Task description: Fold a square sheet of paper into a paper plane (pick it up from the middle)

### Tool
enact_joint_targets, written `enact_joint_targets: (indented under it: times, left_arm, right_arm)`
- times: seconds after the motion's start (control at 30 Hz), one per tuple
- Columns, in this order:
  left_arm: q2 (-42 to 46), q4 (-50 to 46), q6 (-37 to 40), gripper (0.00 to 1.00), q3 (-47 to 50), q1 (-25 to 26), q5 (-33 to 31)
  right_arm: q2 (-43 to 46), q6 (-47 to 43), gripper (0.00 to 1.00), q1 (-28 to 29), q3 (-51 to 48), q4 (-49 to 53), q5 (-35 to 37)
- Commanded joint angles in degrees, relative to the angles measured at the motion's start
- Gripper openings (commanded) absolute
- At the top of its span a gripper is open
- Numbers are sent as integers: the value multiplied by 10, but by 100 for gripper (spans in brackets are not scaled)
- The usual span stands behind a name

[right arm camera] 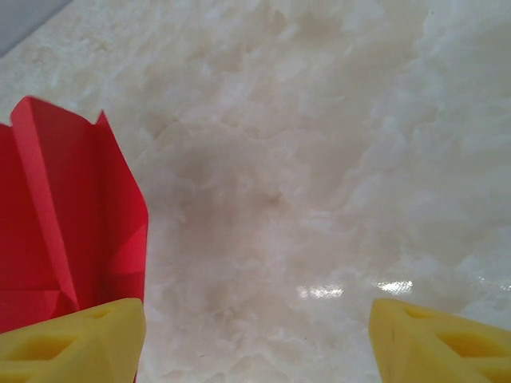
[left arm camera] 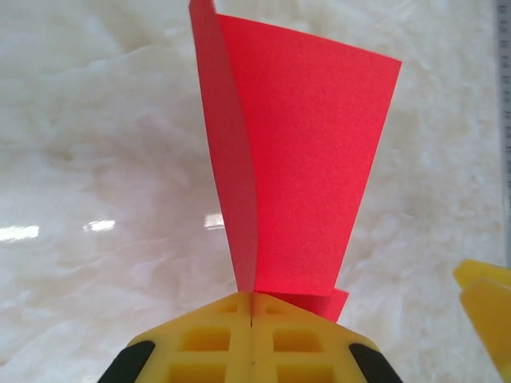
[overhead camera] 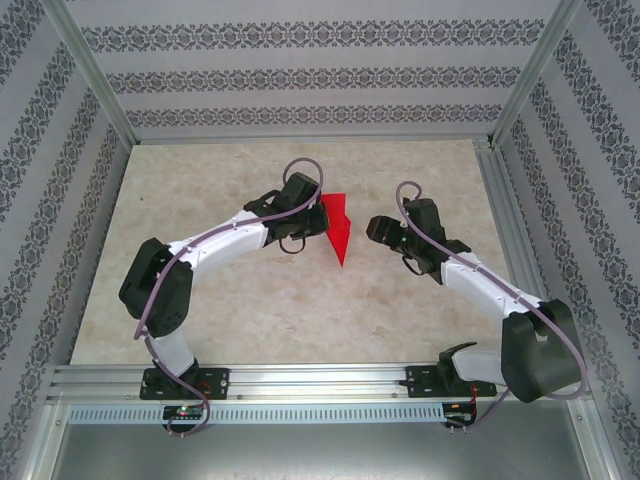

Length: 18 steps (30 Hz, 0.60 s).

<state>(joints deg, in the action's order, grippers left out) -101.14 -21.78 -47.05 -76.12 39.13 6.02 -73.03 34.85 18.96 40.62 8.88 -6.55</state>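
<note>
Left gripper (left arm camera: 251, 317) clamped on folded paper plane (left arm camera: 302, 159), near table (overhead camera: 250, 300) middle. Right gripper (right arm camera: 257, 327) spread wide, empty, just beside it. I judge folding nearly done; next needs right pinching a wing.

Mid-desk: the paper plane (overhead camera: 337, 228) sits between the two claws, near the centre of the desk (overhead camera: 250, 300), its point aimed at the near edge and its broad end toward the back wall (overhead camera: 300, 75). The left claw (overhead camera: 316, 216) comes in from the plane's left and pinches its left edge, so that in the left wrist view the folded wings stand out ahead of the pressed-together fingertips. The right claw (overhead camera: 378, 230) is just to the plane's right, its jaws apart and facing the plane, one finger close to the plane's side. Both arms reach in from their bases, the left base (overhead camera: 185, 381) and the right base (overhead camera: 440, 378), side by side on the near edge
</note>
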Motion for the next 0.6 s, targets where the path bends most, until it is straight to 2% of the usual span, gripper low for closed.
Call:
enact_joint_targets:
  times: [0.0, 0.1, 0.23, 0.4, 0.57]
  left_arm:
    - [0, 84, 38, 0, 23, -2, 51]
    - [-24, 142, 32, 0, 45, -9, 80]
    - [-69, 213, 23, 0, 47, -19, 118]
    - [-112, 236, 18, 0, 48, -29, 148]
    - [-135, 249, 8, 0, 63, -40, 161]
  right_arm:
    - [18, 12, 73, -4, -6, -23, -26]
    - [10, 14, 68, 3, -4, -31, -45]
    - [-19, 9, 62, 34, 13, -21, -34]
    - [-73, -1, 55, 71, 47, 15, 12]
    - [-132, -10, 49, 91, 84, 46, 23]
